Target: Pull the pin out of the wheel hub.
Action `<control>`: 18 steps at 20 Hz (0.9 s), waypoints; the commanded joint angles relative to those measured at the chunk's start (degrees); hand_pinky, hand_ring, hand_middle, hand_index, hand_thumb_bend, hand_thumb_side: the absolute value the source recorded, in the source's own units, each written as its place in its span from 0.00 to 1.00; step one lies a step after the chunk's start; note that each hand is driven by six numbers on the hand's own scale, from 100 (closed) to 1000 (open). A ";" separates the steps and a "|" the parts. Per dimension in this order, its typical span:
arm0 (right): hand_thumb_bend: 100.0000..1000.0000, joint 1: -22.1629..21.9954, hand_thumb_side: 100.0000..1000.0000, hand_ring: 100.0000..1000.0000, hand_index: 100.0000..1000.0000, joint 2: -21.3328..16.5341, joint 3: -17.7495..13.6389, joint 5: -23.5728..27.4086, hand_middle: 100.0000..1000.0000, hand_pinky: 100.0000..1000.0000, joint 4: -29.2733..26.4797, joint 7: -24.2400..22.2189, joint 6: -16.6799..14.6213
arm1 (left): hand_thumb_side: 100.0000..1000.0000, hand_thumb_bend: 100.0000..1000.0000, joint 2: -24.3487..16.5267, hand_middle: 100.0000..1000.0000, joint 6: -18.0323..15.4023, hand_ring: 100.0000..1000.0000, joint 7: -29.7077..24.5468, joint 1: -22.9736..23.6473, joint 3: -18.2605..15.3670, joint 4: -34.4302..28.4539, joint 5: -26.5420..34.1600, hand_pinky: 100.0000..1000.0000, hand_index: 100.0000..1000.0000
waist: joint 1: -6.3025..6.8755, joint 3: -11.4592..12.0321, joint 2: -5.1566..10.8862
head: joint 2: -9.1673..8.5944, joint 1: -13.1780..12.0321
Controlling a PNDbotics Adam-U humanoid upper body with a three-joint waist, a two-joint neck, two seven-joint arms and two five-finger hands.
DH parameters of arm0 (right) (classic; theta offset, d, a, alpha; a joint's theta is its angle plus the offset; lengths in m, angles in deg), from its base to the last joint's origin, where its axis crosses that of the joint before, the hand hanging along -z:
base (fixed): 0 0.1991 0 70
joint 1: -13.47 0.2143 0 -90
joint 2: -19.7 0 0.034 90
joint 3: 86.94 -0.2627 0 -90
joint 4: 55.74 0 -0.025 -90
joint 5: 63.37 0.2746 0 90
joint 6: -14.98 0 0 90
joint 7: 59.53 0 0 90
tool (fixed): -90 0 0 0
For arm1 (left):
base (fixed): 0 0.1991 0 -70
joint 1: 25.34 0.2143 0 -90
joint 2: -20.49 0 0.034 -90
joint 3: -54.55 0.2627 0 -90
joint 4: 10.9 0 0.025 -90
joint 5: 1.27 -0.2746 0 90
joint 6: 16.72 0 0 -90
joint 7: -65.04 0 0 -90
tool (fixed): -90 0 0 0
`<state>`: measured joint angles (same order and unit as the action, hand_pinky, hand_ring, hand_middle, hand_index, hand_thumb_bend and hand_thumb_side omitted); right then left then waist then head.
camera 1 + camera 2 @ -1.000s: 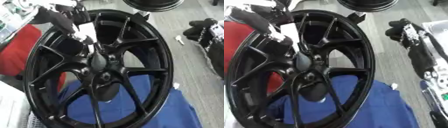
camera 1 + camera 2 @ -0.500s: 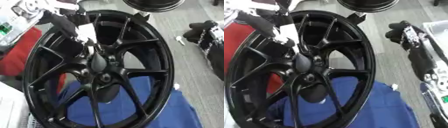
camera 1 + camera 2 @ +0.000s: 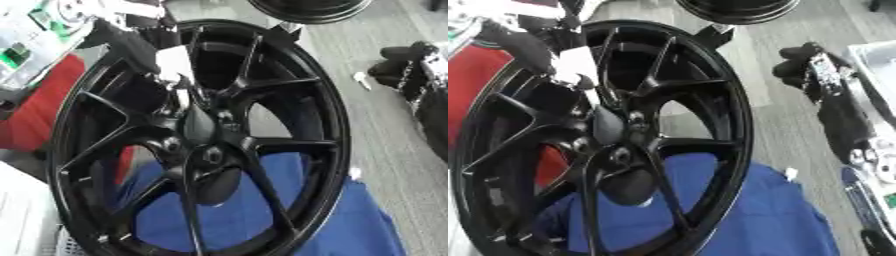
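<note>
A large black spoked wheel (image 3: 289, 105) stands tilted across the middle, its hub (image 3: 199, 126) at the centre. My left hand (image 3: 131, 42) reaches in from the upper left. Its dark fingers are curled on a white piece (image 3: 175, 62) just above the hub. A broad, teardrop-shaped grey pin (image 3: 182, 96) sits below that piece, at the hub. Whether the pin's tip still sits in the hub is hidden by the spokes. My right hand (image 3: 807, 67) hangs to the right of the rim, apart from the wheel, over the grey floor.
A blue cloth (image 3: 350, 225) lies under the wheel's lower part. A red object (image 3: 35, 110) sits behind the left rim. Another black wheel (image 3: 306, 7) lies at the top edge. A small white bit (image 3: 360, 80) lies on the floor; white bins (image 3: 872, 55) stand at right.
My left hand with the white piece has barely moved above the hub. The right hand has stayed where it was.
</note>
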<state>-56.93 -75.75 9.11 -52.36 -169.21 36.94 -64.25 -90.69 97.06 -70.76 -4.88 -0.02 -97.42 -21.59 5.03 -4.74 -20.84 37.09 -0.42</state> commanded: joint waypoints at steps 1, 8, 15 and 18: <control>0.00 0.29 0.85 0.75 0.74 -0.62 -0.22 0.18 0.58 0.85 -1.12 0.11 0.03 | 0.31 0.42 -1.11 0.56 2.25 0.67 -2.57 -1.36 -0.46 -1.26 -0.65 0.77 0.55 | -0.32 0.06 1.16 | -0.79 -0.22; 0.00 -0.01 0.84 0.75 0.74 -0.57 -0.37 0.31 0.58 0.85 -1.12 0.31 0.02 | 0.08 0.24 -1.36 0.53 2.20 0.65 -4.38 -1.20 -0.17 -1.40 -3.87 0.75 0.47 | -0.40 0.12 1.53 | -0.82 -0.53; 0.00 -0.16 0.84 0.75 0.74 -0.51 -0.32 0.48 0.58 0.85 -1.12 0.43 0.12 | 0.08 0.22 -1.22 0.50 2.80 0.63 -4.66 -1.28 -0.64 -1.87 -5.53 0.74 0.39 | -0.52 0.15 1.73 | -0.82 -0.71; 0.00 -0.20 0.84 0.75 0.74 -0.50 -0.32 0.47 0.58 0.85 -1.12 0.43 0.14 | 0.06 0.23 -1.39 0.49 2.98 0.62 -4.32 -1.51 -1.29 -2.44 -5.32 0.74 0.38 | -0.57 0.21 1.77 | -0.82 -0.69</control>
<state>-57.43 -75.71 9.10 -52.20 -169.21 37.30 -64.12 -90.71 96.16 -71.67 -4.97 -0.05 -99.10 -26.52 4.81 -4.60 -20.73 37.09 -0.94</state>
